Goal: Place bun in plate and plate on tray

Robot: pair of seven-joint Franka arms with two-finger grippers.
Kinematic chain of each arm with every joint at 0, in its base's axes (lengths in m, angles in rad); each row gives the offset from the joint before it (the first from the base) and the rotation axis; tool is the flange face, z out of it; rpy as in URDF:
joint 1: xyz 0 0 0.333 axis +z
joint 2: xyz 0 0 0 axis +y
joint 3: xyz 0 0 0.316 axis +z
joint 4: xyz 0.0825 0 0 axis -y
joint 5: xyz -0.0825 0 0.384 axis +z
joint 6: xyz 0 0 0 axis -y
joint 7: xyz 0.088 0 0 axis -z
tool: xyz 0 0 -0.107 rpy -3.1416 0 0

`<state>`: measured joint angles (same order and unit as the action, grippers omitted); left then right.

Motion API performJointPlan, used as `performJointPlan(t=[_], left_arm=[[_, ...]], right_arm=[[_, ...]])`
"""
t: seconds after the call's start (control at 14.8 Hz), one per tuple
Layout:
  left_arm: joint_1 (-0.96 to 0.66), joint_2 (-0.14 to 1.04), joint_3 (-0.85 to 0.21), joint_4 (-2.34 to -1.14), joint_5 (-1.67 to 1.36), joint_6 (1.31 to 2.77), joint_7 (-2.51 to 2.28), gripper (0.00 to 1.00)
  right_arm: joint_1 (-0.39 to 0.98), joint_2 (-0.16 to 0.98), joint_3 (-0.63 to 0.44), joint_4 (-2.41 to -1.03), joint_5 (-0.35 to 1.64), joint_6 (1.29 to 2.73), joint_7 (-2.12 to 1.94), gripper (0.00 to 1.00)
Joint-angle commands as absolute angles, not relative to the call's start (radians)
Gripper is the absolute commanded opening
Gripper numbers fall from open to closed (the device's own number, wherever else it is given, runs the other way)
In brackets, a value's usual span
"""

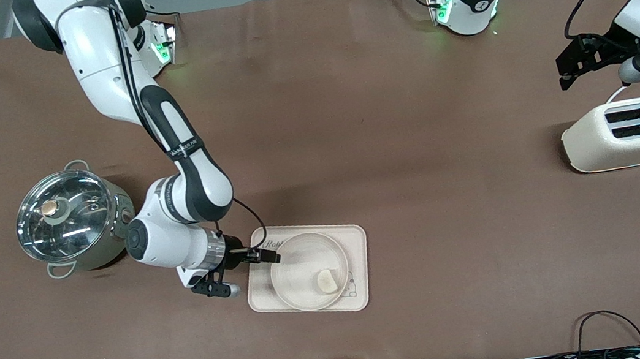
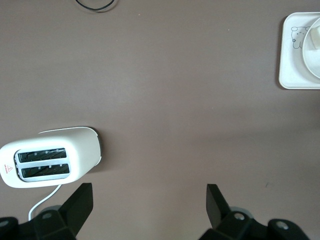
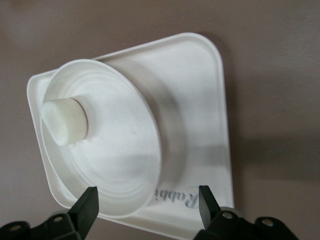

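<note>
1. The tray [image 1: 307, 269] lies flat on the brown table [image 1: 384, 103], toward the right arm's end and in the half nearer the front camera.
2. The plate [image 1: 301, 268] sits on the tray, its rim inside the tray's edges on all sides seen from the front.
3. The bun [image 1: 326, 281] rests in the plate, close to the part of the rim nearest the front camera.
4. The right gripper [image 1: 265, 255] hangs low at the tray's edge toward the right arm's end, beside the plate rim. In the right wrist view its 2 fingers [image 3: 86, 207] stand spread, with the plate rim and the "Rabbit" lettering between them, and they clasp nothing.
5. The left gripper [image 1: 566, 70] hangs over bare table at the left arm's end, above the toaster [image 1: 626, 133] in the front view, waiting. Its fingers [image 2: 77, 204] are spread wide with nothing between them.
6. A lidded steel pot [image 1: 70, 217] stands just beside the right arm's wrist, at the right arm's end of the table.
7. Bare table lies between the tray and the toaster, which are well apart.
8. The right gripper covers part of the lettering in the front view. The left wrist view cuts the tray [image 2: 295, 65] at its frame edge.
</note>
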<state>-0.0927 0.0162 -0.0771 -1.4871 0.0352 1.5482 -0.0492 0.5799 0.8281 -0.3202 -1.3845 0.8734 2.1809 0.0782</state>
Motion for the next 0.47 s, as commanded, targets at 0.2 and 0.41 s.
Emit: performJointPlan(t=[0.2, 0.41], left_arm=[[-0.077, -0.035, -0.078, -1.566, -0.028, 1.626, -0.072, 1.00], [-0.078, -0.078, -0.078, -1.623, -0.023, 1.643, -0.107, 1.00]], right_arm=[[0.735, 0.646, -0.682, -1.500, 0.847, 1.838, 0.095, 1.00], [0.729, 0.594, -0.759, -1.462, 0.735, 1.662, 0.069, 1.00]])
